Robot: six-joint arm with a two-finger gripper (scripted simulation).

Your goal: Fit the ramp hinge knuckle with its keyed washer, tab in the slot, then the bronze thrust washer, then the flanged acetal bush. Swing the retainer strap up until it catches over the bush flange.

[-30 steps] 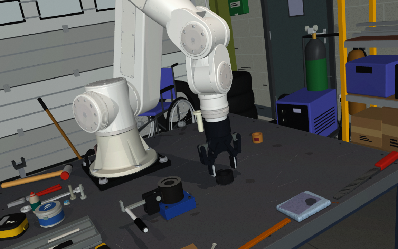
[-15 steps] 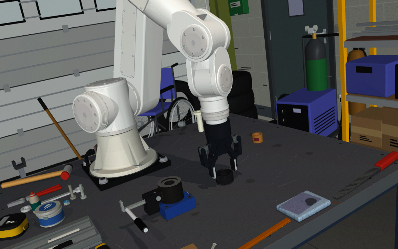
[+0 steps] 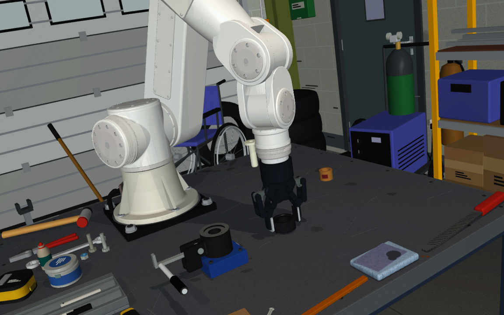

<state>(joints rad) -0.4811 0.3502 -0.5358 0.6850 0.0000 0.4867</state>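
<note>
The cream acetal bush [image 3: 251, 153] stands upright at the far side of the bench, partly hidden behind my wrist. A black ring, the keyed washer [image 3: 285, 223], lies flat mid-bench, and my open gripper [image 3: 284, 224] straddles it, holding nothing. The hinge knuckle [image 3: 216, 240], a black cylinder with an open bore, sits on a blue base front left of it. Its retainer strap [image 3: 169, 266] lies down toward the front, ending in a black-and-white handle. The bronze thrust washer [image 3: 325, 174] stands alone further back to the right.
A blue tin [image 3: 62, 269] sits at the left end among a hammer, bolts and a tape measure. A grey-blue pad [image 3: 384, 259], an orange bar [image 3: 334, 295] and a red-handled file [image 3: 465, 220] lie along the front right edge. My base [image 3: 156, 196] stands back left.
</note>
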